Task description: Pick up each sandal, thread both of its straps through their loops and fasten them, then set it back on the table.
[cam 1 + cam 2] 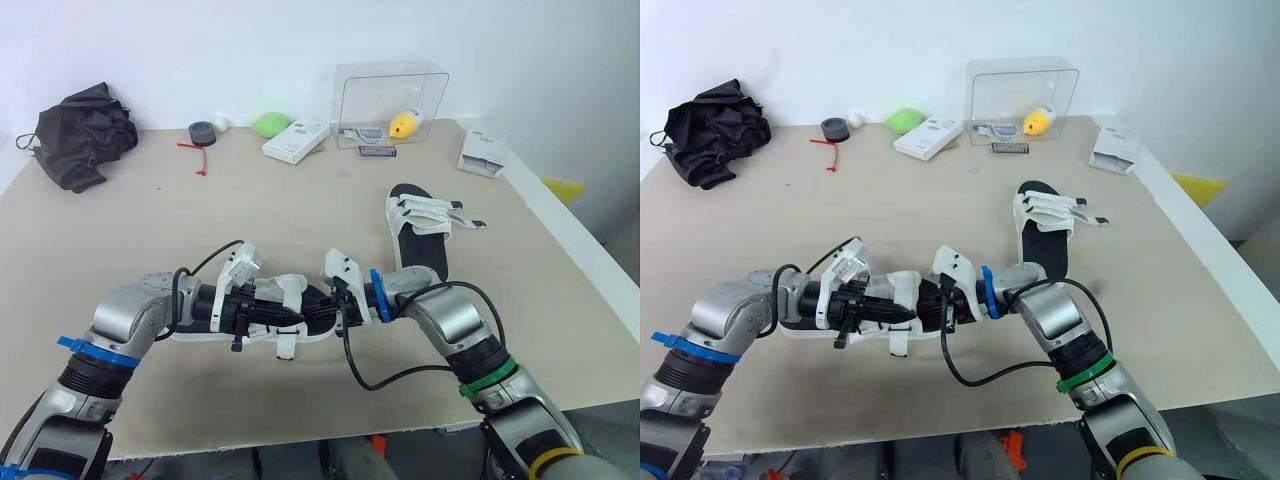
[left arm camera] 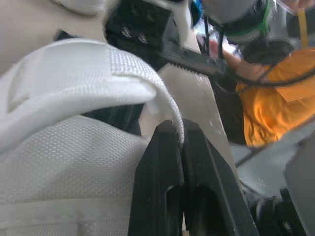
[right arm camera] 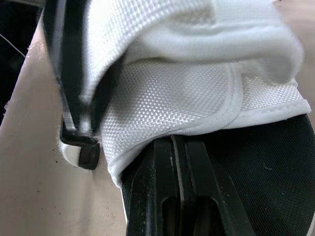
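A white-strapped sandal [image 1: 292, 291] with a black footbed lies on the table near its front edge, between my two grippers. My left gripper [image 1: 288, 318] reaches in from the left. In the left wrist view its fingers [image 2: 162, 147] are shut on the thin edge of a white strap [image 2: 98, 73]. My right gripper [image 1: 336, 306] comes in from the right. In the right wrist view its fingers [image 3: 162, 162] are pinched on the rim of the sandal's white upper [image 3: 177, 98] beside the black footbed [image 3: 266, 162]. A second sandal [image 1: 418, 235] lies flat farther back on the right.
At the back of the table [image 1: 200, 220] are a black bag [image 1: 85, 135], a tape roll [image 1: 202, 131], a green object [image 1: 270, 124], a white box [image 1: 297, 141], a clear box [image 1: 390, 100] and a booklet [image 1: 482, 152]. The front edge runs just below the held sandal.
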Robot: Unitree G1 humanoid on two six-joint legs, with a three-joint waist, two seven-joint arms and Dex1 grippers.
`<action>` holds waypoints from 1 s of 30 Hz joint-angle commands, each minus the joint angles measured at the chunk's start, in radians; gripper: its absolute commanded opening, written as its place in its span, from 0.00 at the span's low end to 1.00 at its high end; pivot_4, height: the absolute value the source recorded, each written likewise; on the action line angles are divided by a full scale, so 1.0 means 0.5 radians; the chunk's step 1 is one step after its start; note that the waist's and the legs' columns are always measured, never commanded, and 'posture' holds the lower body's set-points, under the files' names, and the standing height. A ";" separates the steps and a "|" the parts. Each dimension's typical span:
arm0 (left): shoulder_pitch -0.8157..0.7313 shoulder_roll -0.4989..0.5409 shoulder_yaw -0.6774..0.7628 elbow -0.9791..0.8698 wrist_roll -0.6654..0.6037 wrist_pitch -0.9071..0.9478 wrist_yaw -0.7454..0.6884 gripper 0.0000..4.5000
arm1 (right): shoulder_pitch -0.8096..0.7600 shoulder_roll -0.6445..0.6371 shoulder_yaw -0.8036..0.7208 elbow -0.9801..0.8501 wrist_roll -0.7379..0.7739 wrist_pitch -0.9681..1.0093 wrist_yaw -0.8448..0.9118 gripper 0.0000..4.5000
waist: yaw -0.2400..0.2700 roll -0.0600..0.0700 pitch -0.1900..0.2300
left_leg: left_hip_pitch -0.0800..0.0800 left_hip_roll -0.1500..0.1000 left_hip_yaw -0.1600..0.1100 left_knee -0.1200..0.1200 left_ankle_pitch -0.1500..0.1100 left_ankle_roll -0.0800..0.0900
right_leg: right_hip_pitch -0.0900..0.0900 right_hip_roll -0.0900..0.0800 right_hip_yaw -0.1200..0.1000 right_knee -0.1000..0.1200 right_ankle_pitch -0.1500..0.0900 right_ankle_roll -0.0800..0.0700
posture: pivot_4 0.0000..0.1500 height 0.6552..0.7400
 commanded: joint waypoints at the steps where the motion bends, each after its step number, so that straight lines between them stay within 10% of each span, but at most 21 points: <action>1: -0.076 -0.039 0.121 0.082 -0.106 0.162 0.057 0.28 | 0.063 -0.031 0.094 0.116 -0.089 0.058 -0.035 0.00 | 0.000 0.000 0.000 | 0.000 0.000 0.000 0.001 0.000 0.000 | 0.000 0.000 0.000 0.000 0.001 0.001 | 1.00 1.00; 3: -0.133 -0.014 0.189 0.093 -0.213 0.322 0.044 0.46 | 0.059 -0.029 0.094 0.119 -0.089 0.056 -0.034 0.00 | 0.000 0.000 0.000 | -0.001 -0.001 0.001 0.002 0.000 0.000 | 0.000 -0.001 0.001 0.000 0.001 0.002 | 1.00 1.00; 18: -0.159 0.319 0.775 0.069 -0.599 0.449 -0.178 0.46 | 0.043 -0.024 0.081 0.123 -0.073 0.062 -0.015 0.00 | -0.008 -0.010 0.009 | -0.003 0.003 0.000 0.000 0.000 -0.001 | -0.004 0.002 -0.002 0.000 0.000 -0.001 | 1.00 1.00; 25: 0.732 0.554 0.766 -0.637 -0.459 0.199 -0.388 0.46 | 0.032 -0.020 0.082 0.144 -0.069 0.059 0.003 0.00 | -0.020 -0.009 0.012 | -0.003 0.004 0.003 -0.001 -0.002 -0.004 | -0.005 -0.001 0.001 0.000 -0.002 0.001 | 1.00 1.00; 30: 1.213 0.340 0.630 -0.668 -0.074 -0.384 -0.222 0.46 | 0.007 0.001 0.091 0.168 -0.073 0.063 0.008 0.00 | -0.014 -0.018 0.017 | 0.001 0.004 0.005 0.001 -0.004 -0.008 | -0.004 -0.014 0.011 0.001 -0.012 -0.011 | 1.00 1.00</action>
